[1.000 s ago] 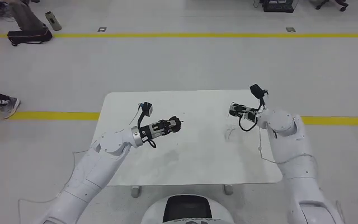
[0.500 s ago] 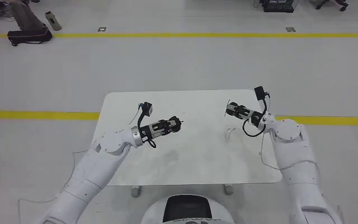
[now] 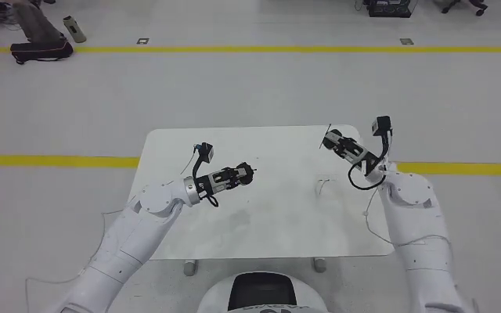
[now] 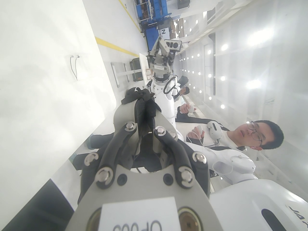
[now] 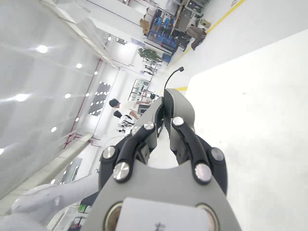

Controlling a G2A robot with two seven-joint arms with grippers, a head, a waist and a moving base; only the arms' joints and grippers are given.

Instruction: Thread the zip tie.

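One black zip tie (image 5: 180, 69) tight in the right hand (image 5: 166, 97)

Surroundings: bench and floor.
We logged a white table (image 3: 266, 227) with rounded corners on a pale floor. One yellow line (image 3: 235, 49) ran well beyond it, and a second yellow line (image 3: 70, 161) met it on both sides. A black bag (image 3: 41, 48) lay on the far line, with a grey canister (image 3: 74, 29) just beside it and a square floor marker (image 3: 142, 41) near that line. A potted plant (image 5: 149, 55) stood by the shelving (image 5: 168, 22).
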